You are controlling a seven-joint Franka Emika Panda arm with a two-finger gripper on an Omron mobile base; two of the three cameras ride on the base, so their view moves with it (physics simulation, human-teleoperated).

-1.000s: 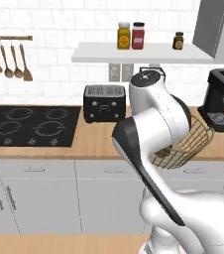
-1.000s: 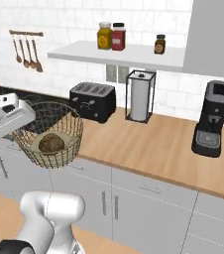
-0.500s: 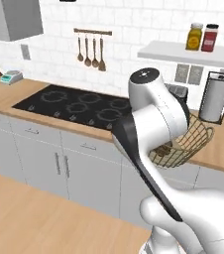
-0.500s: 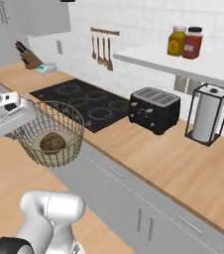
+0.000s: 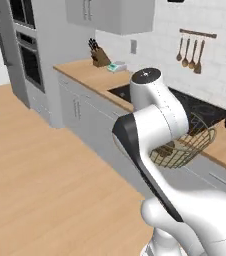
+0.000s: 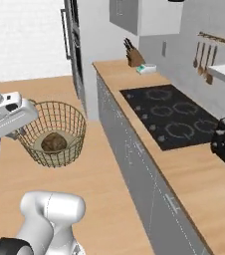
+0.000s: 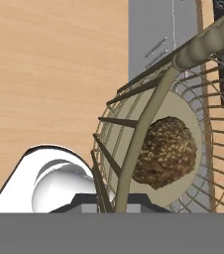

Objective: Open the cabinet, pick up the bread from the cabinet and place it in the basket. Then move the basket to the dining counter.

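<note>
My gripper [image 6: 23, 131] is shut on the rim of the basket [image 6: 75, 125], a round tan wire-mesh bowl that hangs in the air over the wooden floor, left of the kitchen counter. The bread [image 6: 54, 143], a dark brown lumpy roll, lies on the basket's flat beige bottom. In the hand view the bread [image 7: 166, 151] sits just past the thick rim [image 7: 208, 42], and the gripper [image 7: 111, 199] clamps the mesh at the bottom. In the left base view the basket [image 5: 197, 145] pokes out from behind the white arm. The dining counter is out of view.
A wooden counter [image 6: 134, 84] with a black hob [image 6: 171, 114] runs along the right, with grey drawer fronts [image 6: 129, 164] below. A knife block [image 5: 101, 59] stands at its far end, by a tall oven unit [image 5: 30, 55]. Open wooden floor [image 5: 40, 175] spreads to the left.
The whole picture has swung left along the counter, so the camera has moved with the base. The basket with the bread stays held in the same place relative to the arm.
</note>
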